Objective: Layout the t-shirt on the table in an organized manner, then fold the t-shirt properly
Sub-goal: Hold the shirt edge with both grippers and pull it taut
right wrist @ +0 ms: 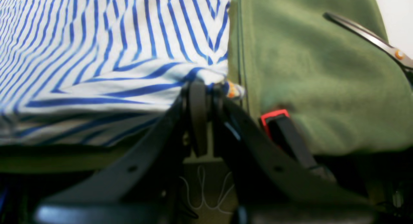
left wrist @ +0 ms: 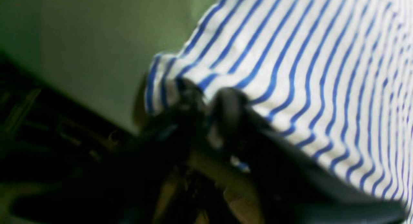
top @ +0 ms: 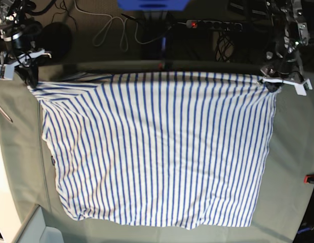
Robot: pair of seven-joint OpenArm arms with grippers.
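Each tool is at 1 far corner of the shirt [top: 157,147], which lies flat over the worktop [top: 293,147]. The right tool [right wrist: 206,88] is clamped on cloth. The left tool [left wrist: 206,98] touches its corner, grip unclear.

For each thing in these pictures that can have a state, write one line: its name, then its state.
T-shirt: spread flat on the table, two far corners at the grippers.
Table: covered in green cloth, shirt lying on it.
Left gripper: at a shirt corner; grip unclear.
Right gripper: shut on a shirt corner.
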